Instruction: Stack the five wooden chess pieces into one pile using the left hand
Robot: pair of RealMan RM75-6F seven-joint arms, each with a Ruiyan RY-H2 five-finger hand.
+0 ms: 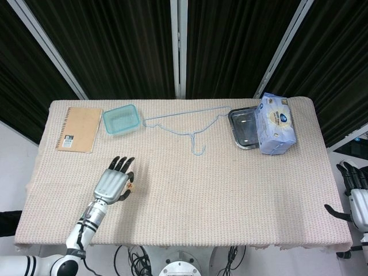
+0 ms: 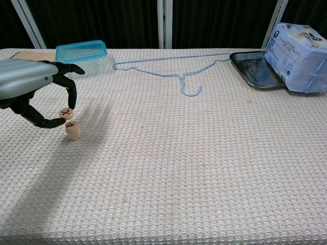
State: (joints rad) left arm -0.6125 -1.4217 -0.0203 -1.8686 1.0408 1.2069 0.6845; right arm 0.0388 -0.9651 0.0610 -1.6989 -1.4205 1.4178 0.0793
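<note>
My left hand (image 2: 30, 92) hovers over the table's left side and pinches a round wooden chess piece (image 2: 66, 113) with a red mark between thumb and a finger. Just below and right of it stands a short pile of wooden pieces (image 2: 72, 130) on the cloth; the held piece is a little above and to the left of the pile's top, apart from it. From the head camera, the pile shows partly from under the held piece (image 1: 130, 187), between thumb and finger. My right hand (image 1: 355, 192) hangs off the table's right edge, fingers apart, holding nothing.
A teal plastic box (image 2: 82, 53) and a brown notebook (image 1: 79, 129) lie at the back left. A blue wire hanger (image 2: 173, 69) lies at the back middle. A metal tray (image 2: 255, 69) and a tissue pack (image 2: 300, 50) are at the back right.
</note>
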